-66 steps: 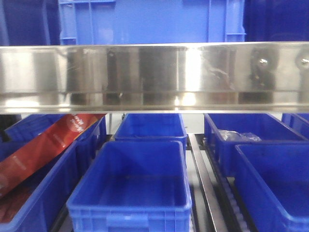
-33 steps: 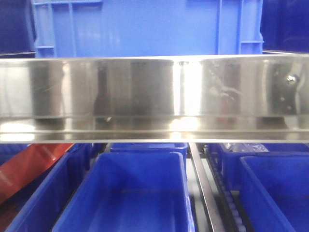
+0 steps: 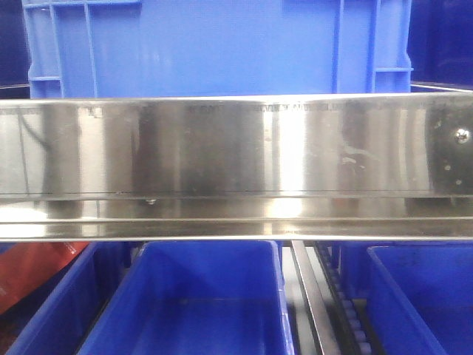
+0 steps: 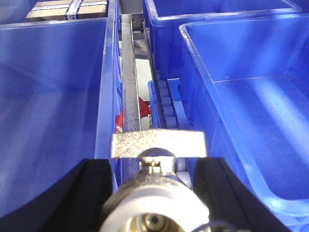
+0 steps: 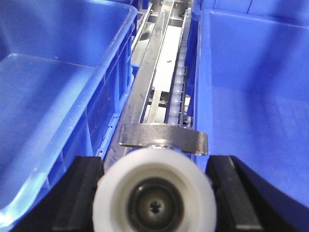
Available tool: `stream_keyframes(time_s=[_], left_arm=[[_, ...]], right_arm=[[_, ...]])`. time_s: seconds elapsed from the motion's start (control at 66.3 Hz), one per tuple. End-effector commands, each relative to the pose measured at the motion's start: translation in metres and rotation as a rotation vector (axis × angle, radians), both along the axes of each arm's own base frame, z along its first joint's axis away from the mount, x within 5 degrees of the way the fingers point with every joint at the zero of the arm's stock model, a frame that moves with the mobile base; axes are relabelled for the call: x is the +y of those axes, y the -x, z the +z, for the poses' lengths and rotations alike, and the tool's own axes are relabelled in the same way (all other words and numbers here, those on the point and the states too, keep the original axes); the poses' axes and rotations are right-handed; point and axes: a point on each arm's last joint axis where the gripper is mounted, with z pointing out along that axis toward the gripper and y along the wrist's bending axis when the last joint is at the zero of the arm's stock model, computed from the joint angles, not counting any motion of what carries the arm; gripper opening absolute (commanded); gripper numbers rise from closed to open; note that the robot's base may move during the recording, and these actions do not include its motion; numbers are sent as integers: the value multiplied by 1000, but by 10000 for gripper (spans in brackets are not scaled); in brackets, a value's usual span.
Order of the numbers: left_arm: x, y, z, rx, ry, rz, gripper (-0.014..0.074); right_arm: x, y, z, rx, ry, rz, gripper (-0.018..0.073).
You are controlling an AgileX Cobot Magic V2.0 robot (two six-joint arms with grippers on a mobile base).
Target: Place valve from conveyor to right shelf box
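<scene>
Clamped on left valve (image 4: 154, 208): left end effector (image 4: 154, 164); on right valve (image 5: 154, 193): right end effector (image 5: 155, 162). Above steel shelf beam (image 3: 236, 163), upper blue box (image 3: 214, 44); below, lower blue box (image 3: 199, 296), partly blocked.

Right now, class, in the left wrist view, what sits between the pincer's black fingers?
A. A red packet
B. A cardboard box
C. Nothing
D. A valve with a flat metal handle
D: the left pincer grips a valve, its flat handle lying crosswise between the black fingers.
</scene>
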Motion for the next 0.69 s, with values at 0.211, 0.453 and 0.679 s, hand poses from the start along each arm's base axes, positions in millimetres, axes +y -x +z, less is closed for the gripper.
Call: stream_keyframes(time_s=[0.211, 0.453, 0.679], left_arm=[[-2, 3, 8, -68, 10, -4, -111], [-2, 3, 8, -68, 10, -4, -111], [-2, 2, 10, -81, 10, -3, -111]], right_arm=[[-1, 4, 14, -100, -12, -7, -153], [-1, 4, 14, -100, -12, -7, -153], [-1, 4, 14, -100, -12, -7, -153]])
